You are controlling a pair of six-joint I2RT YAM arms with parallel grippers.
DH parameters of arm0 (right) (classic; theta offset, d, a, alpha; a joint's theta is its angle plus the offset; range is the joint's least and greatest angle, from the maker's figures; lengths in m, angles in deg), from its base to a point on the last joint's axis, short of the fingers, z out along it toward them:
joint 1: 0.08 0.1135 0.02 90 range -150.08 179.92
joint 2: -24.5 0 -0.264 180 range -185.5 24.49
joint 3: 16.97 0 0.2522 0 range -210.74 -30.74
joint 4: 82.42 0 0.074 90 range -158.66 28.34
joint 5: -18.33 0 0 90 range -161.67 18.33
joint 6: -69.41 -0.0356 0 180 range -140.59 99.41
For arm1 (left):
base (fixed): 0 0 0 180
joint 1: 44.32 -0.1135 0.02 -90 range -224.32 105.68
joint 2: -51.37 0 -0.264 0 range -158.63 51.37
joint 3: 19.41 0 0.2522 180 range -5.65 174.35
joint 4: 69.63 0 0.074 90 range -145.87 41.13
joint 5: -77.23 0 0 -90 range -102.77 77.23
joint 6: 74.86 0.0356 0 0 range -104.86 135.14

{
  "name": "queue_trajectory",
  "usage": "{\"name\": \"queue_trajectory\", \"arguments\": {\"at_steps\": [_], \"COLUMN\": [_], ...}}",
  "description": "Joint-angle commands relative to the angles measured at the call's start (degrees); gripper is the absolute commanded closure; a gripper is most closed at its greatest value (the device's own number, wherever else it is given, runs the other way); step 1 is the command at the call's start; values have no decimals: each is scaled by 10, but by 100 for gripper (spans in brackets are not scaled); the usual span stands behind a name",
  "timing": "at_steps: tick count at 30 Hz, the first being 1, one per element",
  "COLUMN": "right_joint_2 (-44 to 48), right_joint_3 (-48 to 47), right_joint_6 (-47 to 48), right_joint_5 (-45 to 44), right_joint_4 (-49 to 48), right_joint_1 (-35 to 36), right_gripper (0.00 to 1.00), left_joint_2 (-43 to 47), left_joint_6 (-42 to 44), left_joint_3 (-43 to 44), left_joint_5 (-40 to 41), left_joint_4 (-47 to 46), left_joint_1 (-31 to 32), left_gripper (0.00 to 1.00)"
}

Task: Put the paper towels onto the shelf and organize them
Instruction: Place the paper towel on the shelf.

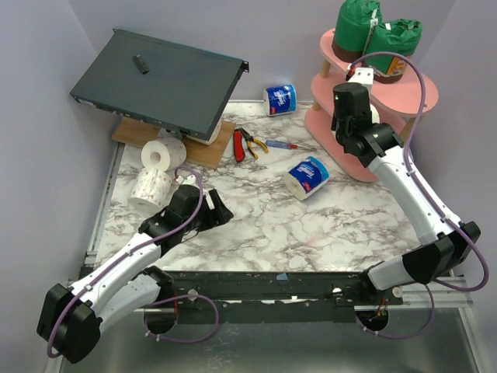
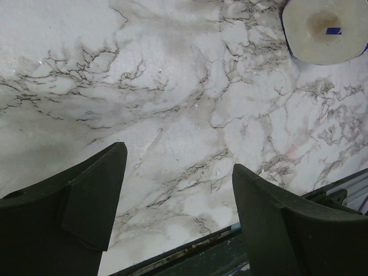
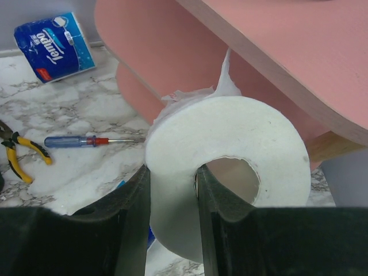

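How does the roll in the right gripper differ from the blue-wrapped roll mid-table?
The held roll is bare white, core open; the blue-wrapped roll is packaged. The right gripper pinches the held roll by the shelf; the blue-wrapped roll lies loose on the table. Both are paper towels.

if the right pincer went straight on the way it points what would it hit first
Probably the pink shelf: the white roll clamped in the right pincer leads, sitting under one board with another pink board behind it. Depth is hard to judge.
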Motion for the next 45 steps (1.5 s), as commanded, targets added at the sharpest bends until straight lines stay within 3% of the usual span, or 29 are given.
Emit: {"name": "queue_trajectory", "arguments": {"at_steps": [1,23,45], "right_joint_2": [-1,-35,-51], "right_joint_3": [-15,-26,-13], "right_joint_6": [12,7,14], "right_joint_5": [-28,-22,-57], "right_joint_4": [-9,-33,-75], "right_joint_1": [-11,-83,-105], "right_gripper": [67,67,63], "left_joint_2": [3,-8,-21], "left_joint_6": [9,16,19], "left_joint_3": [-11,-12,-10], "left_joint_5": [-19,-22,-23], "left_joint_4": [-20,-26,-27], "left_joint_1": [-3,-3,-3], "left_gripper": [22,23,23]}}
